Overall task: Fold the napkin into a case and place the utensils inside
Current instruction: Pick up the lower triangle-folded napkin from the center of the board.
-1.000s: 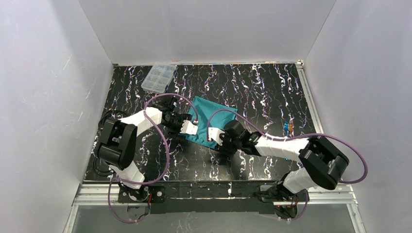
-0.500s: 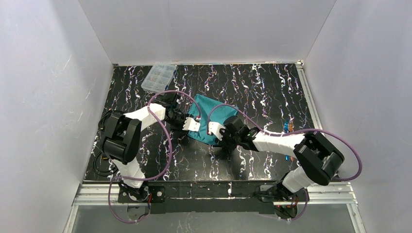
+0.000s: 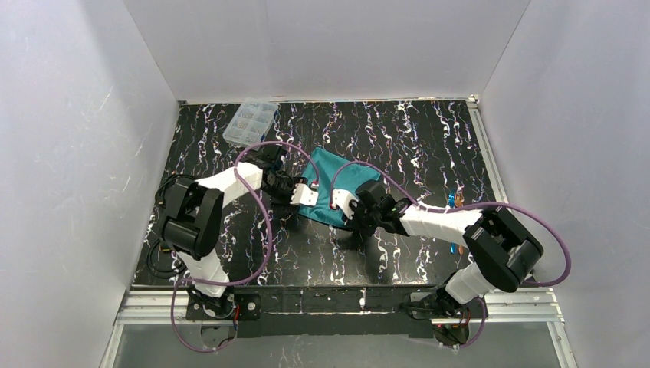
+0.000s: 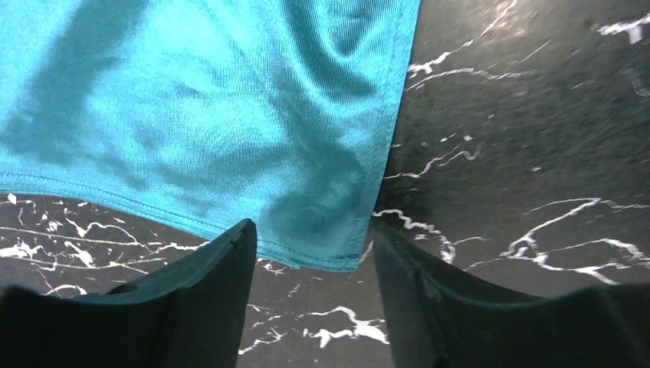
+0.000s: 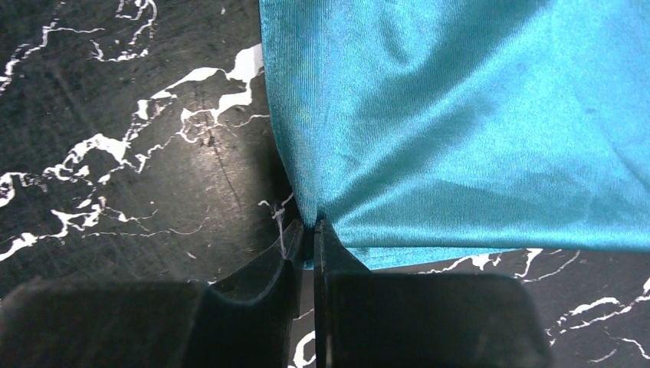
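The teal-green napkin (image 3: 337, 184) lies folded in the middle of the black marbled table. My left gripper (image 3: 309, 193) is open at its left near corner; in the left wrist view that corner (image 4: 337, 245) sits between my spread fingers (image 4: 211, 276), untouched. My right gripper (image 3: 346, 205) is shut on the napkin's near corner; in the right wrist view the cloth (image 5: 460, 115) puckers into my closed fingertips (image 5: 313, 230) and is lifted slightly. The utensils (image 3: 455, 201), iridescent orange-blue, lie at the right side of the table, partly behind my right arm.
A clear plastic compartment box (image 3: 250, 123) stands at the back left of the table. White walls close in the table on three sides. A metal rail (image 3: 490, 161) runs along the right edge.
Both grippers have hardly moved along the napkin. The right gripper has closed on its corner, and the cloth looks about the same size.
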`<action>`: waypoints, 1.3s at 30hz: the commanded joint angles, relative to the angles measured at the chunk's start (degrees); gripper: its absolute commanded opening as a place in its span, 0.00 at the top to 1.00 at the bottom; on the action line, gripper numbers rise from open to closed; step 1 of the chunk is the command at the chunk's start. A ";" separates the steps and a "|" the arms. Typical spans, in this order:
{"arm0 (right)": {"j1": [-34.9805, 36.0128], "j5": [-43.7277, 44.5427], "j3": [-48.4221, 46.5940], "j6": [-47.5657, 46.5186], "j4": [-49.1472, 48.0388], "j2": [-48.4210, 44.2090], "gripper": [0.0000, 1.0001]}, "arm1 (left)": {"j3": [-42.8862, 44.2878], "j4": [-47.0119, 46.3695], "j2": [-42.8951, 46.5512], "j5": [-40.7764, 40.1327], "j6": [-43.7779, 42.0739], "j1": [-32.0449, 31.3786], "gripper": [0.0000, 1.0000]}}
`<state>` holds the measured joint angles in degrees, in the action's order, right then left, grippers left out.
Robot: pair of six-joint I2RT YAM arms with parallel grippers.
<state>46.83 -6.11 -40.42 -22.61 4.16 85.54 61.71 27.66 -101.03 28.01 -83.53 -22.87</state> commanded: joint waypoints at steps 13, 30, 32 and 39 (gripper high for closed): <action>-6.40 -13.36 -6.88 3.80 7.55 -0.57 0.96 | -5.87 -1.37 6.62 4.18 -7.87 -0.40 0.34; -11.11 -20.16 -9.22 5.04 10.15 -0.50 0.99 | -5.50 -6.73 0.05 -1.28 -7.95 -2.23 0.47; -11.47 -20.47 -9.31 5.12 10.38 -0.71 0.98 | -5.99 -6.24 -0.04 -1.44 -9.31 -2.66 0.48; -12.70 -21.22 -9.87 5.64 10.68 -0.32 0.99 | -2.70 2.79 1.42 2.25 -7.78 -3.10 0.37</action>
<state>34.70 -25.45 -47.59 -17.85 13.93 85.56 58.06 20.16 -99.20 27.81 -92.03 -25.39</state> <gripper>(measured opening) 0.095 0.568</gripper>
